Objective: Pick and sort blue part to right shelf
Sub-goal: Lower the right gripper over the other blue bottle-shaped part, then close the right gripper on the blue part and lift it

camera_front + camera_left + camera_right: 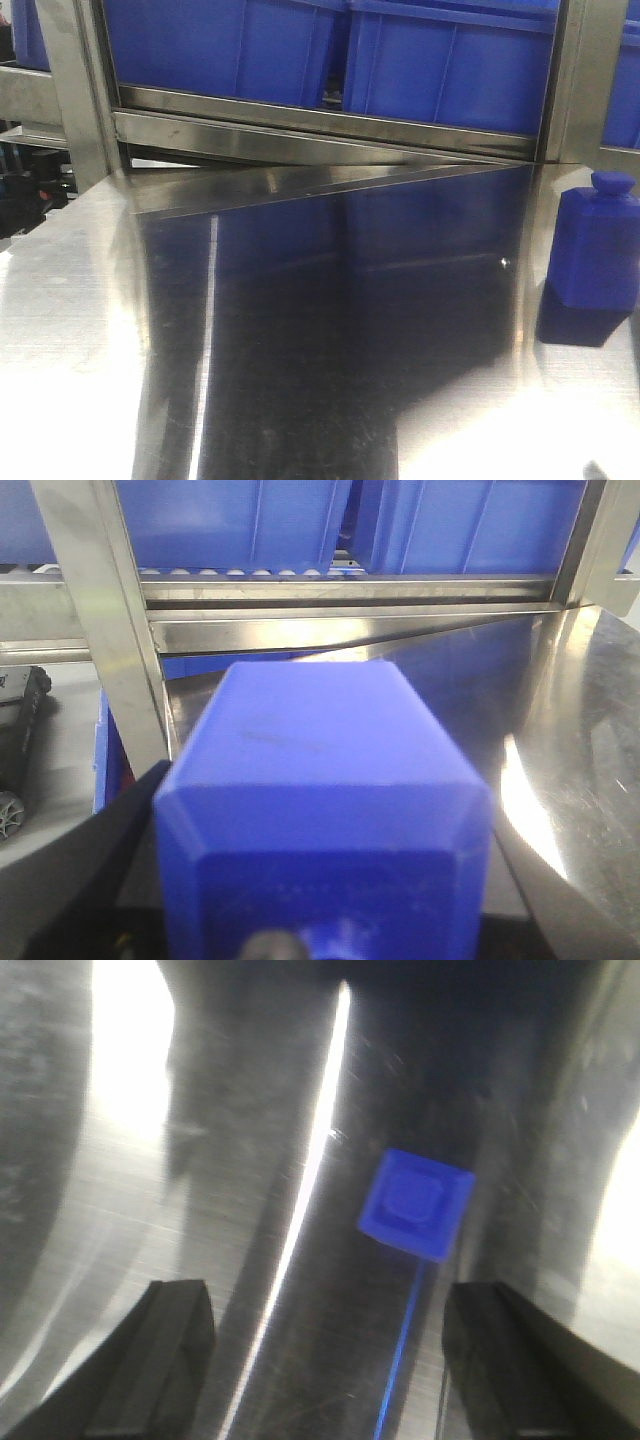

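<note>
No readable text or labels

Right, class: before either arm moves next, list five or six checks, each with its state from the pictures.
1. Left gripper holds the first blue part: ok, it fills the jaws.
2. Right gripper open: ok.
3. Second blue part upright on the table: ok.
4. That part centred between the right fingers: not ok, nearer one finger.
5. Right shelf ahead of the left arm: ok.
6. Room in the blue bins: cannot tell, insides hidden.
</note>
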